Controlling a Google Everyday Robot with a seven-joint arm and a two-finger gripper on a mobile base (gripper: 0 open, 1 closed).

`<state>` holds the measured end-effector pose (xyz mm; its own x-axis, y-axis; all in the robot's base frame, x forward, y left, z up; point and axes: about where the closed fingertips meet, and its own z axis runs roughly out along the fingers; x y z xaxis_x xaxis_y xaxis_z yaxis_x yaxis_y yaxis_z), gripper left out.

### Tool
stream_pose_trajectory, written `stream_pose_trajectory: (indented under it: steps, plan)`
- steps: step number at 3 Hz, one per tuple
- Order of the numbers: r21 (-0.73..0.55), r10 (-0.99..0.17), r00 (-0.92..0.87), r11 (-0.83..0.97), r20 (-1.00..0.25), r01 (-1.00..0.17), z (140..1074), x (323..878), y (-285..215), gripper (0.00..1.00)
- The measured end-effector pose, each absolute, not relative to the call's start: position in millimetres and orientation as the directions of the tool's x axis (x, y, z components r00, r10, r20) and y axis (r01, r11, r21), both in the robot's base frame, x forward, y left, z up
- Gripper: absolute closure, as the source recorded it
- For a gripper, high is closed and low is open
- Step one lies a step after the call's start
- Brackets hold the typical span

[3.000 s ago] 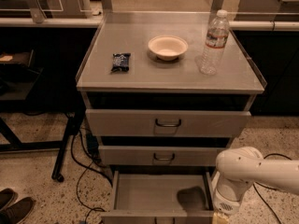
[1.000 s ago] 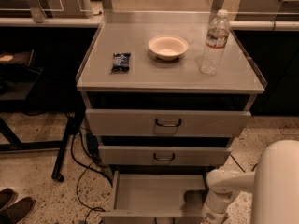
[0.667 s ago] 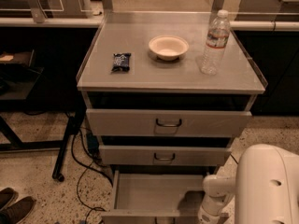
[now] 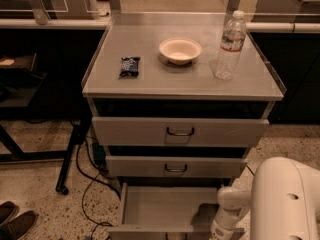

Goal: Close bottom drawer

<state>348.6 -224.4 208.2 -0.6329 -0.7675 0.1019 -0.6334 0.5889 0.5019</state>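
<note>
Bottom drawer open, end effector low at its near right corner

On the worktop (image 4: pixel 150 84), a dark snack packet (image 4: pixel 130 66) lies left, a pale bowl (image 4: pixel 180 50) sits in the middle and a water bottle (image 4: pixel 228 46) stands upright on the right. Under two other grey drawers, the bottom drawer (image 4: pixel 165 204) is pulled out towards the near side. The end effector (image 4: pixel 220 232) sits at its right front corner, below the white arm (image 4: pixel 285 199); apart or together, I cannot tell.
</note>
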Motion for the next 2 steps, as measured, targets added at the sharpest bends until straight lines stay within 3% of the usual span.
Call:
stream_pose_trajectory:
  steps: [2]
  plan:
    - [0.488, -0.738, -0.673, 0.605, 0.049, -0.629, 188.8, 387.8, -218.5, 1.00]
